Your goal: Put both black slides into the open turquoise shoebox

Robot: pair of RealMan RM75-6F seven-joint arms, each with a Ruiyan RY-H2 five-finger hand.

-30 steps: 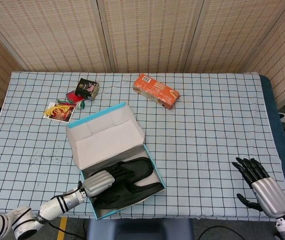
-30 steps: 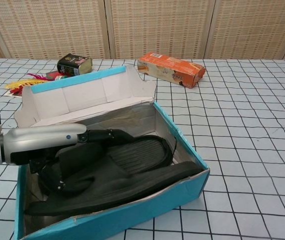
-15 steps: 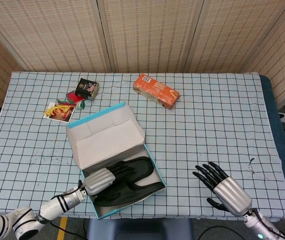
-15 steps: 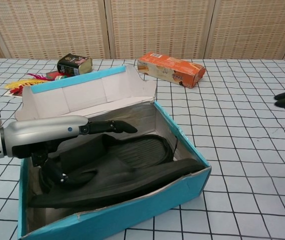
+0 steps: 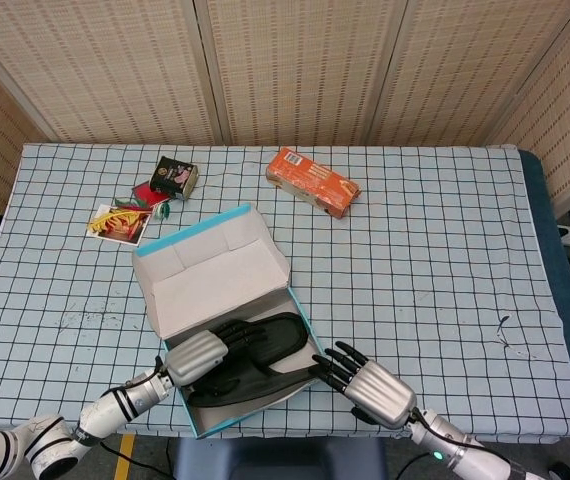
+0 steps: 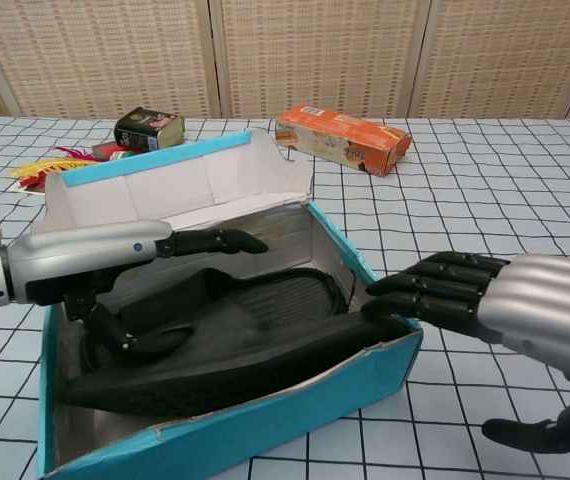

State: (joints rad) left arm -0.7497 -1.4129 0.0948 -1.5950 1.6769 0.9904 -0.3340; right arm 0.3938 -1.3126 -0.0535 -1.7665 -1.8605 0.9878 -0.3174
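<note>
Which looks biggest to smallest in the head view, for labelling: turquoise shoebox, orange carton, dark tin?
1. turquoise shoebox, lid flap included
2. orange carton
3. dark tin

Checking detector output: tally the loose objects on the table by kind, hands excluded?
Black slides: 2, in the box
Turquoise shoebox: 1
Orange carton: 1
Dark tin: 1
Snack packets: about 2, overlapping, hard to separate
Total: about 7
</note>
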